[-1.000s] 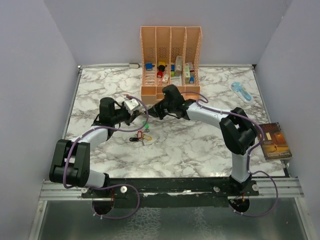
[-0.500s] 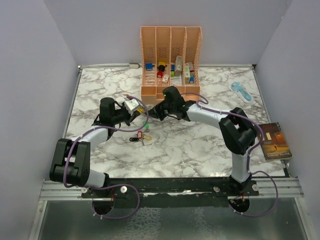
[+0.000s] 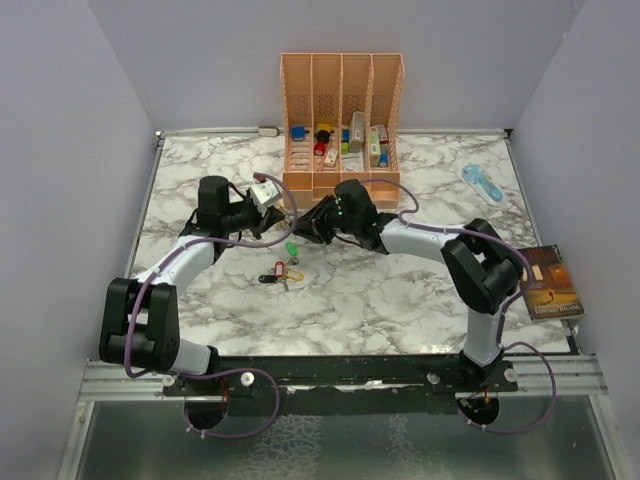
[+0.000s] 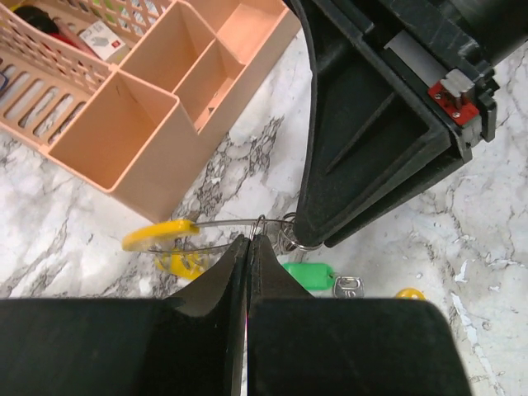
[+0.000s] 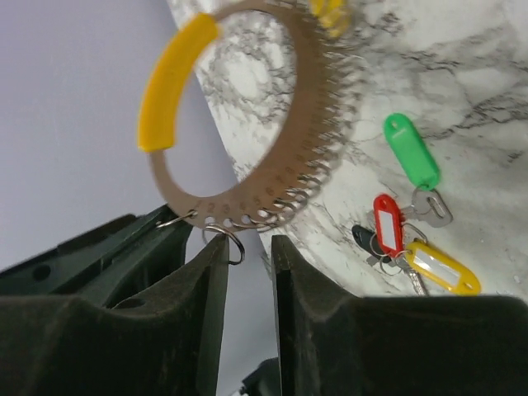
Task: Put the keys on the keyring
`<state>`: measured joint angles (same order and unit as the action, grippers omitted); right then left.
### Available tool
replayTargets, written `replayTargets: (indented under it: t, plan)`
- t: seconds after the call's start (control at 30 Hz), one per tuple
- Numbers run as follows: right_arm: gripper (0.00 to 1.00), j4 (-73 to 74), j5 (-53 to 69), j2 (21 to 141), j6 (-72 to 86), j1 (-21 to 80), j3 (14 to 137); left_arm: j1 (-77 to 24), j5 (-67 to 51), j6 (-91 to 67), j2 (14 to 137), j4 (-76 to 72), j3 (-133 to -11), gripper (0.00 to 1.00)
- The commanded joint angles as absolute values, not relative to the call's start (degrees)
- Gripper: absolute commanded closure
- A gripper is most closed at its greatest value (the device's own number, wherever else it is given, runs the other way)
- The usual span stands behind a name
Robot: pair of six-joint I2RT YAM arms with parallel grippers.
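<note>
- Table [image 3: 400, 290]: white marble pattern with grey veins, metal rail along near edge.
- Organizer [image 3: 342, 75]: peach plastic, four upright slotted dividers, low open compartments at front; stands at rear centre of table. Small boxes and blue, red, black, yellow and green oddments sit inside; too small to identify.
- Gadget [image 3: 483, 184]: light blue, oblong, lying flat at rear right, well apart from organizer.
- Book [image 3: 549, 283]: dark brown cover, at right edge of table.
- Cable [image 3: 215, 130]: white, running along rear edge.
- Walls [image 3: 60, 150]: plain grey, on three sides.
</note>
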<state>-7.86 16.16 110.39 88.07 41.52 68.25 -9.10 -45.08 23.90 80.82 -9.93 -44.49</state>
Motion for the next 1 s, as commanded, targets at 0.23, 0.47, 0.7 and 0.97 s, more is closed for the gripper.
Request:
replayTargets:
  t: [0.23, 0.47, 0.7, 0.97]
  plan:
    - [0.62, -19.4, 20.6, 95.4, 64.1, 36.8, 58.1, -9.0, -56.8, 17.0, 80.0, -12.6, -48.2, 1.00]
    - [0.62, -13.8, 15.6, 82.4, 37.9, 36.3, 56.0, -9.0, -63.4, 6.7, 80.2, -17.3, -50.2, 1.00]
    - [0.68, -17.6, 14.7, 71.3, 20.1, 36.3, 49.6, -9.1, -68.1, -20.3, 80.6, -44.2, -47.6, 1.00]
    - [0.73, -7.8, 15.9, 66.9, 11.5, 36.3, 51.3, -10.0, -67.8, -48.8, 81.0, -78.5, -42.7, 1.00]
